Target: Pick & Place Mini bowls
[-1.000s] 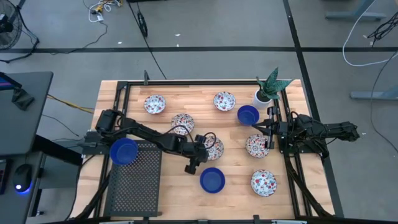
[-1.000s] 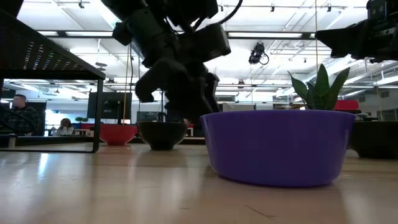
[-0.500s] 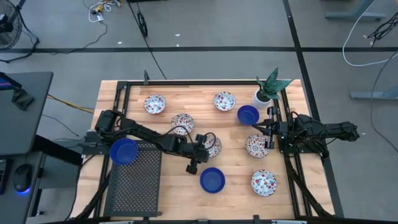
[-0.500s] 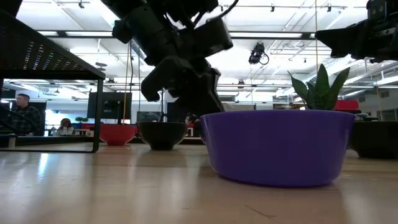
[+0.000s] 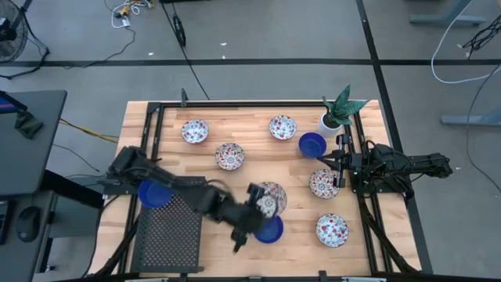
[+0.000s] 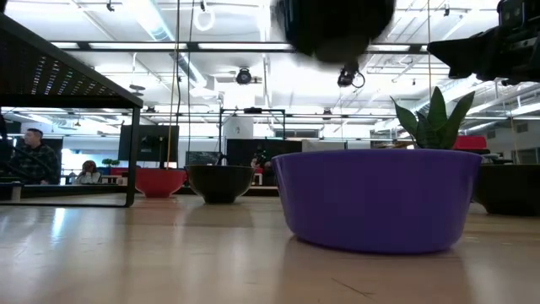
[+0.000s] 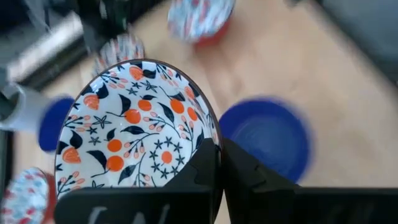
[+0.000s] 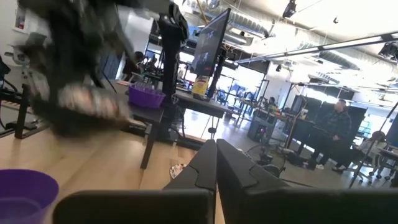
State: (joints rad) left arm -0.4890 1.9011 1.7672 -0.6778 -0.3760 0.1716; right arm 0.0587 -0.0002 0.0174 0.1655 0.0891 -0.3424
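Left hand out over the middle of the counter, pinching the rim of a floral bowl between its pressed-together fingers; bowl lifted, at about 1 o'clock from the hand, seen from the wrist with its patterned inside facing up. Just under and beside it at 6 o'clock, a blue bowl on the wood. At 9 o'clock, at the counter's left side, a second blue bowl at the corner of the dark mesh tray. Toward 11 and 12 o'clock, three floral bowls resting apart: far-left one, one nearer the middle, one at the back. At 2 o'clock, a third blue bowl just beside the white plant pot. To the right, two more floral bowls, one close to the right hand, one at 5 o'clock. Right hand waiting at the counter's right edge, fingers apparently pressed together, though the wrist view is poor.
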